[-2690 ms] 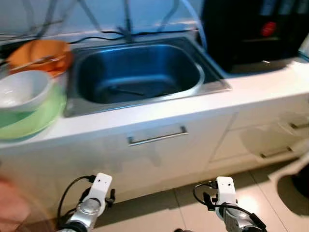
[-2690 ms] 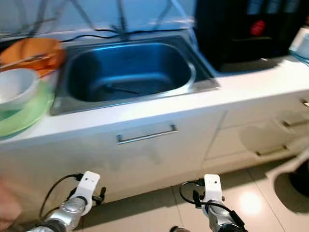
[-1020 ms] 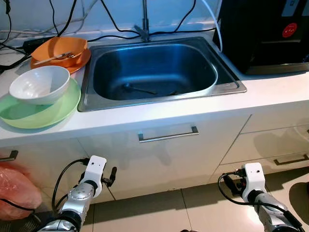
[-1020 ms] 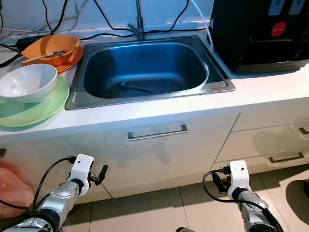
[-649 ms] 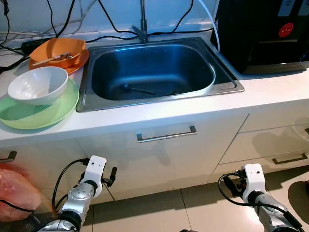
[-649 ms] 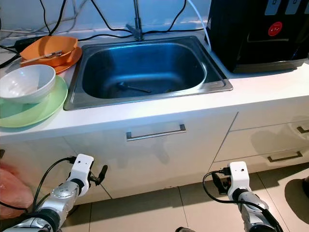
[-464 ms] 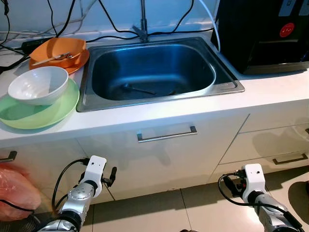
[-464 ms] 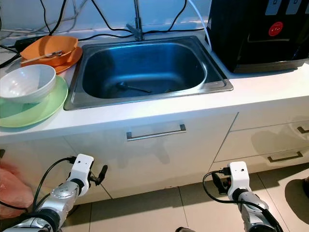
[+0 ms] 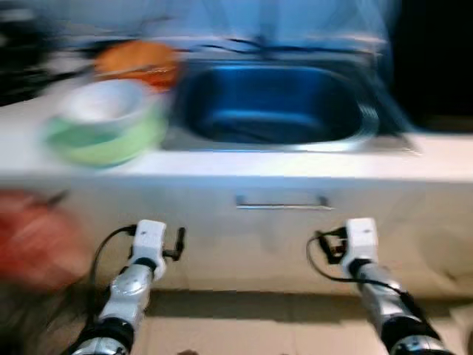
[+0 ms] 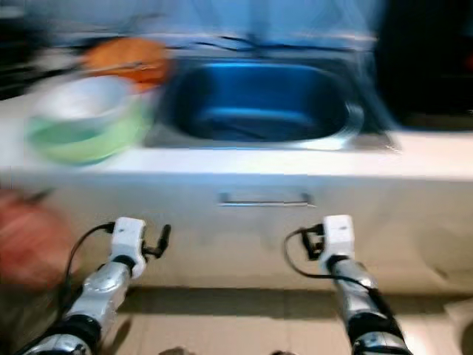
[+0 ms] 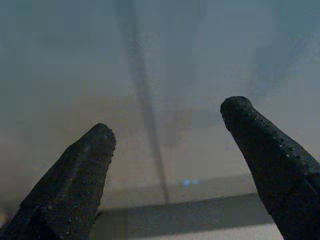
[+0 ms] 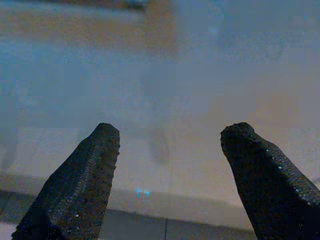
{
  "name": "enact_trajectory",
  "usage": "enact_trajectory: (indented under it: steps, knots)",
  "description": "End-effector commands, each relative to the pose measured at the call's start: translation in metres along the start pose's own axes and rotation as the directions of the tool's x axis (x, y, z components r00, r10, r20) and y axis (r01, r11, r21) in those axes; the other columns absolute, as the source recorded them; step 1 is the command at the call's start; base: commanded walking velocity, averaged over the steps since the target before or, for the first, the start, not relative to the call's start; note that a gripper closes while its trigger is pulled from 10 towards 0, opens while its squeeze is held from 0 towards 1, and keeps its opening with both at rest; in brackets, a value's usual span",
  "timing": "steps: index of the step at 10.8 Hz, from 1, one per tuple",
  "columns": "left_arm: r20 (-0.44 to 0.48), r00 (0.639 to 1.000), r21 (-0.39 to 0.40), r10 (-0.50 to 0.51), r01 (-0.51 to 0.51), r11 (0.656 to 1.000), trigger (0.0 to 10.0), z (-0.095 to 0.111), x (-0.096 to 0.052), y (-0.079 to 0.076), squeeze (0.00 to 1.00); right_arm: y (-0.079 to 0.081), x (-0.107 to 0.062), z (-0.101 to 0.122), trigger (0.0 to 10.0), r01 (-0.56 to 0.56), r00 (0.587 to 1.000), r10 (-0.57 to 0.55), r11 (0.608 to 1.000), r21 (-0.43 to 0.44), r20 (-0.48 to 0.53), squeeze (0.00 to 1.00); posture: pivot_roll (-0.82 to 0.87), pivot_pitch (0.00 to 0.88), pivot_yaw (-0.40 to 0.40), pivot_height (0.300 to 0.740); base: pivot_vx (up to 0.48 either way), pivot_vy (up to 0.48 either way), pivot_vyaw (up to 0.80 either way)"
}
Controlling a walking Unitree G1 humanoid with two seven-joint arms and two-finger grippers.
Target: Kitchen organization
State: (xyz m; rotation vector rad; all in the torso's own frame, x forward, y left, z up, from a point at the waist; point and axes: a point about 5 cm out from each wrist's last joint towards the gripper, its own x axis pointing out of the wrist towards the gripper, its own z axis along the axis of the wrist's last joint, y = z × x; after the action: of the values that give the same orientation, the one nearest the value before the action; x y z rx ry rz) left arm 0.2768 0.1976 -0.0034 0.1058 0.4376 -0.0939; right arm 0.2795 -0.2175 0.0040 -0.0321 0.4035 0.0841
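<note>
Both arms hang low in front of the cabinet, the left gripper (image 11: 165, 145) and right gripper (image 12: 170, 150) each spread wide and holding nothing. Above and beyond the left gripper, a white bowl (image 9: 103, 103) sits on a green plate (image 9: 103, 137); the sink (image 9: 277, 103) lies above, between both, all blurred.

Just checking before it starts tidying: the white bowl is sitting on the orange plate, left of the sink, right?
Not quite. In the left eye view the white bowl sits on the green plate, left of the sink; the orange dishes lie behind it.
</note>
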Motion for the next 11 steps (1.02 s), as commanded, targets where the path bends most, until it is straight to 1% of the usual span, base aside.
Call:
enact_trajectory:
  steps: [1,2,3,4,5,6,7,8,11]
  knots:
    - [-0.001,1.0,0.011,-0.026,0.026,1.0,10.0,0.003,0.001,-0.004,0.0,0.003,-0.002,-0.006,10.0,-0.005,1.0,0.005,1.0,-0.001,-0.015,0.0,0.03,0.02,0.03,0.74,0.0,0.0,0.58]
    - [-0.009,0.999,0.03,-0.043,0.043,0.999,10.0,0.005,0.002,-0.003,0.0,0.008,-0.003,-0.009,10.0,-0.038,0.999,0.037,0.999,-0.034,-0.023,0.0,0.03,0.022,0.034,0.74,0.0,0.0,0.43]
    - [-0.011,0.997,0.056,-0.071,0.072,0.996,10.0,0.007,0.003,-0.004,0.0,0.011,-0.005,-0.011,10.0,-0.083,0.996,0.08,0.993,-0.084,-0.039,0.0,0.02,0.024,0.035,0.74,0.0,0.0,0.0]
    - [-0.006,0.998,0.054,-0.07,0.07,0.996,10.0,0.012,0.005,-0.002,0.0,0.008,-0.006,-0.011,10.0,-0.092,0.995,0.089,0.993,-0.074,-0.04,0.0,0.02,0.022,0.035,0.74,0.0,0.0,0.0]
    - [-0.001,0.999,0.033,-0.052,0.052,0.998,10.0,0.016,0.007,0.0,0.0,0.004,-0.005,-0.009,10.0,-0.065,0.997,0.064,0.996,-0.053,-0.034,0.0,0.01,0.021,0.034,0.74,0.0,0.0,-0.75]
    - [0.013,0.999,0.008,-0.052,0.052,0.999,10.0,0.02,0.008,-0.002,0.0,0.004,-0.004,-0.006,10.0,-0.047,0.999,0.047,0.998,-0.031,-0.022,0.0,0.01,0.024,0.037,0.74,0.0,0.0,-0.75]
    - [0.033,0.997,-0.001,-0.068,0.068,0.998,10.0,0.023,0.009,-0.005,0.0,0.006,-0.004,-0.005,10.0,-0.048,0.999,0.047,0.999,-0.027,-0.012,0.0,0.01,0.026,0.043,0.74,0.0,0.0,-0.75]
    - [0.035,0.997,-0.015,-0.072,0.072,0.997,10.0,0.023,0.009,-0.006,0.0,0.008,-0.004,-0.006,10.0,-0.049,0.999,0.049,0.998,-0.025,-0.011,0.0,0.01,0.025,0.044,0.74,0.0,0.0,-0.75]
    - [0.014,0.998,-0.033,-0.065,0.066,0.997,10.0,0.023,0.011,-0.005,0.0,0.012,-0.003,-0.007,10.0,-0.056,0.998,0.056,0.998,-0.017,-0.015,0.0,0.01,0.021,0.042,0.74,0.0,0.0,-0.76]
